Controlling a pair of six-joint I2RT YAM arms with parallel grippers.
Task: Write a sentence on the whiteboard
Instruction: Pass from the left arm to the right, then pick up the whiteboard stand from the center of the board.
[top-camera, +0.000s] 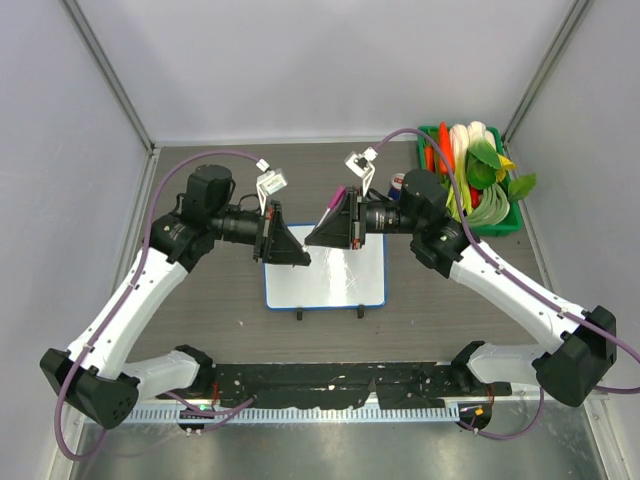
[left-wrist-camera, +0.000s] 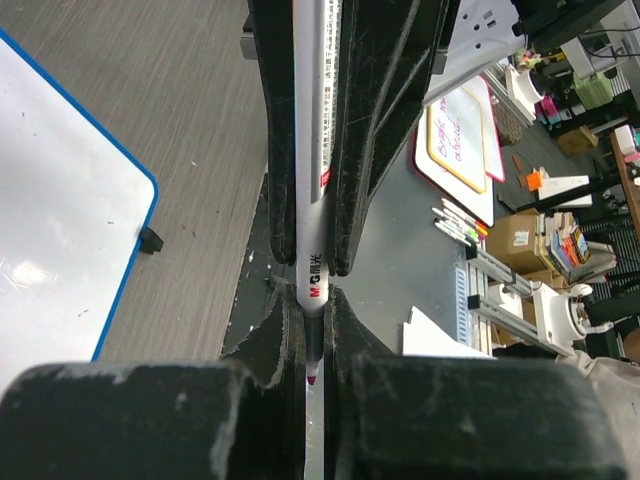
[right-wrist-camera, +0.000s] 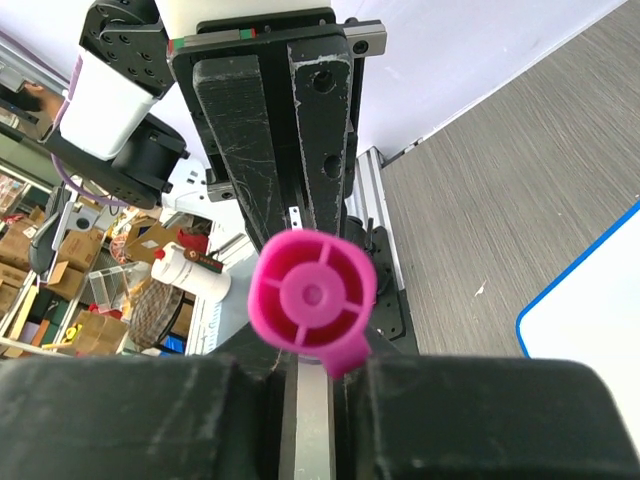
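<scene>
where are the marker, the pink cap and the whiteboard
marker (left-wrist-camera: 312, 150), left wrist view, white barrel
pink cap (right-wrist-camera: 312, 295), right wrist view, round end
whiteboard (top-camera: 330, 288), top external view, bare white surface

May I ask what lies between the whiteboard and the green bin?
The right arm's black wrist hangs between whiteboard and bin, as the top view shows.

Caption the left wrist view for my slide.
Left gripper shut on slim white-barrelled marker; flat blue-rimmed white whiteboard on grey woodgrain table.
</scene>
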